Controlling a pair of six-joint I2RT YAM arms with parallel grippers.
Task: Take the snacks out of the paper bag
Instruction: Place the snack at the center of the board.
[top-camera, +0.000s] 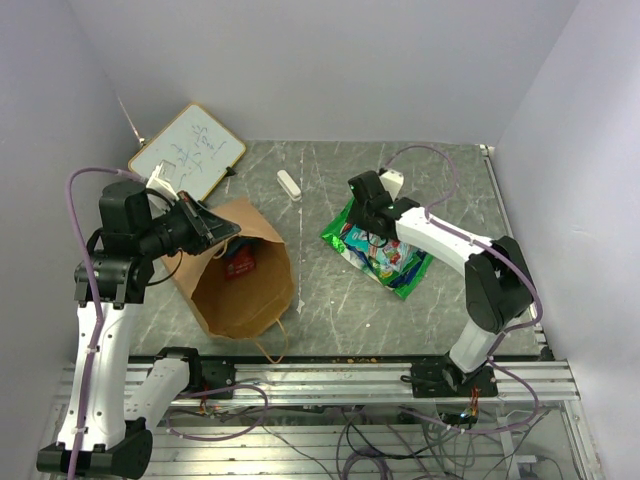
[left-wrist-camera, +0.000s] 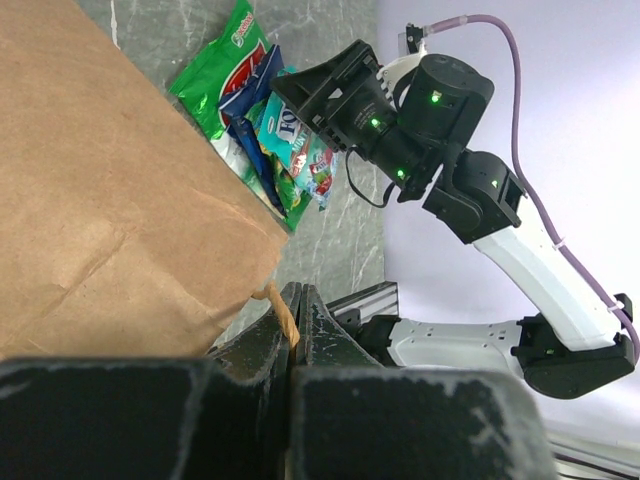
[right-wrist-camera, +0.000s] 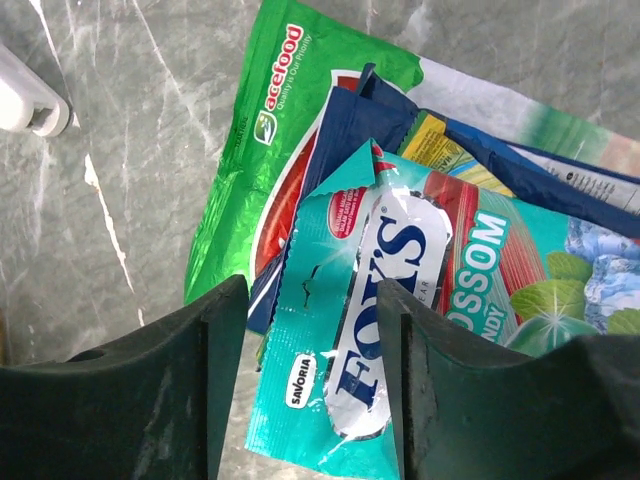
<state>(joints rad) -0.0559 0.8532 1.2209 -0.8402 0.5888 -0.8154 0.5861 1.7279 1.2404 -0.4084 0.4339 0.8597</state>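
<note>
While the bag (top-camera: 250, 300) sat on the left part of the table (top-camera: 330, 310) with its mouth gaping toward the overhead camera, the left gripper (top-camera: 228, 232) was clenched on its far rim. The left wrist view showed those jaws pressed together, with a strip of brown paper pinched between them and the bag's wall filling the left of the frame. Inside the bag lay a red packet (top-camera: 240, 265), close under that gripper. Right of the bag and apart from it, three packets lay in an overlapping pile on the table. The green packet (right-wrist-camera: 250, 170) was lowest and reached farthest left in the right wrist view, the blue packet (right-wrist-camera: 350, 125) lay across it, and the teal packet (right-wrist-camera: 365, 330) lay on top. The right gripper (right-wrist-camera: 310, 300) hung just over this pile with its jaws apart. The teal packet showed flat in the gap between the fingers (right-wrist-camera: 160, 390), and neither finger pressed on it, so the hand was released and grasping nothing. A whiteboard (top-camera: 188, 152) lay at the far left behind the bag. A white block (top-camera: 289, 184) lay farther right on the table, between the whiteboard and the right arm.
</note>
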